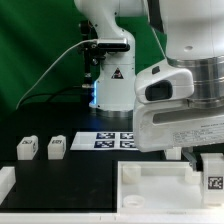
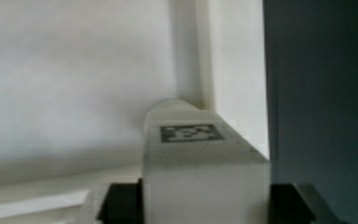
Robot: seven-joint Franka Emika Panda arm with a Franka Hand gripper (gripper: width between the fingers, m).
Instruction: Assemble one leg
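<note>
In the wrist view my gripper is shut on a leg, a chunky white block with a black-and-white tag near its tip; black fingers press both its sides. The leg's tip sits at the raised rim of the large white tray-like piece. In the exterior view the arm's big white wrist fills the right side and hides all but one jaw; the held leg shows below it, over the tray-like piece at the front. Two more legs stand on the dark table at the exterior view's left.
The marker board lies flat behind the tray-like piece, in front of the robot base. A white part sits at the front edge on the exterior view's left. A green backdrop stands behind.
</note>
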